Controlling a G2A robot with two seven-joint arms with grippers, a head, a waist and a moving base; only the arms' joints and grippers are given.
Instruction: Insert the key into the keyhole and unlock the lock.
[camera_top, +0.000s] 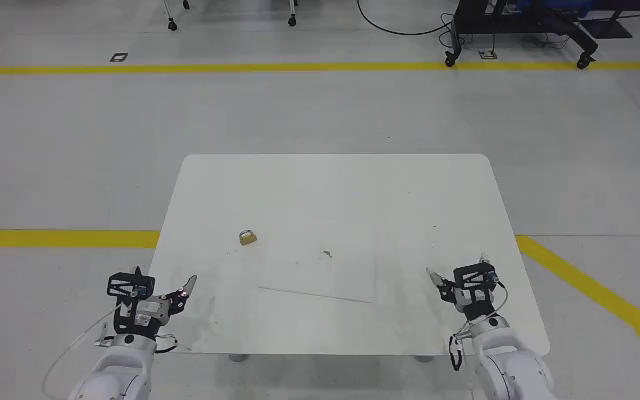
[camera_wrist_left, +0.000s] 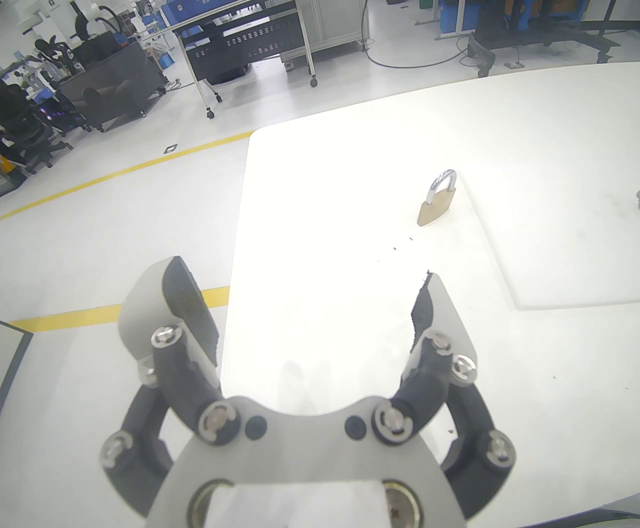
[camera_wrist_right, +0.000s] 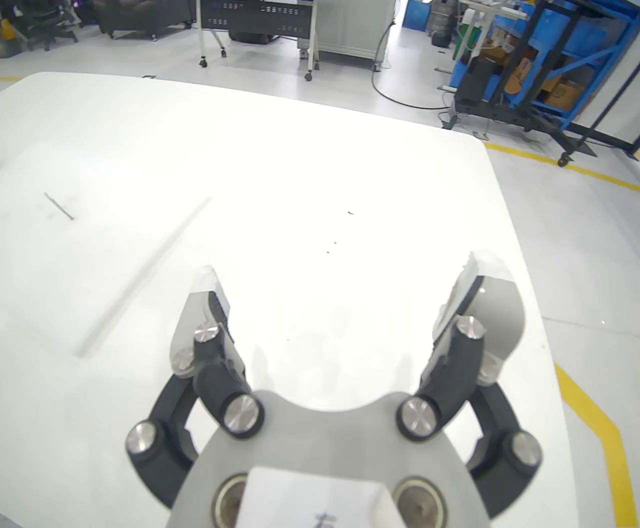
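Observation:
A small brass padlock (camera_top: 248, 237) with a silver shackle (camera_wrist_left: 438, 201) lies on the white table (camera_top: 330, 190), left of centre. The key (camera_top: 326, 254) is a small thin piece near the table's middle, seen as a slim sliver (camera_wrist_right: 59, 205) in the right wrist view. My left gripper (camera_top: 163, 285) hovers at the table's near left corner, open and holding nothing (camera_wrist_left: 305, 285), with the padlock well ahead of it. At the near right edge my right gripper (camera_top: 458, 270) is also open and holding nothing (camera_wrist_right: 345, 275), the key far off to its side.
A thin white sheet (camera_top: 320, 275) lies flat on the table's middle; its edge (camera_wrist_right: 145, 272) shows as a faint line. Yellow floor tape (camera_top: 300, 68) and wheeled racks (camera_top: 520, 30) stand beyond the table. Small dark specks (camera_wrist_right: 350, 213) dot the surface.

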